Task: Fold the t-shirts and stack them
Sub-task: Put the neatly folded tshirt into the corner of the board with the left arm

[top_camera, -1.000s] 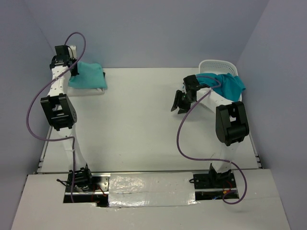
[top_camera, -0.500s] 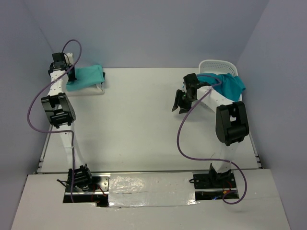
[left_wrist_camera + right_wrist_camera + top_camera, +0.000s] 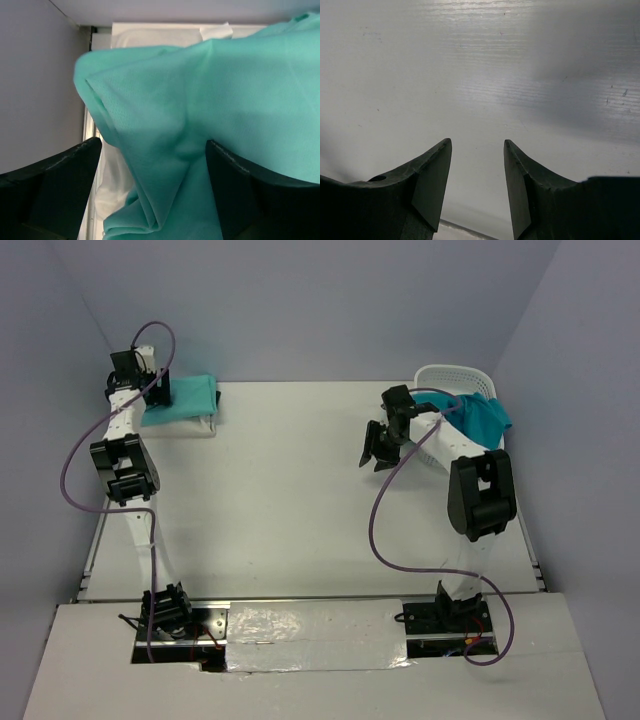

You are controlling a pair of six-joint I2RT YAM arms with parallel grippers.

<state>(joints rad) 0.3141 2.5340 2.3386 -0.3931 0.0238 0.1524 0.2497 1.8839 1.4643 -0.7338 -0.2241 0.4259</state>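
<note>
Two robot arms at work on a pile of laundry, seen from the near edge of the table (image 3: 290, 500). At about ten o'clock on the tabletop, in the far left corner, a folded teal t-shirt (image 3: 188, 397) lies on top of a white t-shirt (image 3: 207, 424), whose edge shows beneath it on the near side. The left gripper (image 3: 154, 150) hangs right over this small stack. Its jaws stand wide apart with the teal cloth lying loose between them, not pinched. (From its wrist camera the fold looks soft and a little rumpled, with white fabric showing underneath.)

At about two o'clock stands the white lattice laundry basket (image 3: 450, 374), with a crumpled teal garment (image 3: 484, 416) draped over its near rim, not yet folded. Whether more shirts lie under it cannot be made out. The right gripper (image 3: 477, 150) hovers over bare table just to the nine o'clock side of the basket, its jaws parted and holding nothing.

The job looks partly done. At least two shirts appear stacked in the corner, and at least one waits in the basket. What is left, by the look of it, is to lift that garment out, spread it on the open middle of the table, fold it and add it to the stack.
</note>
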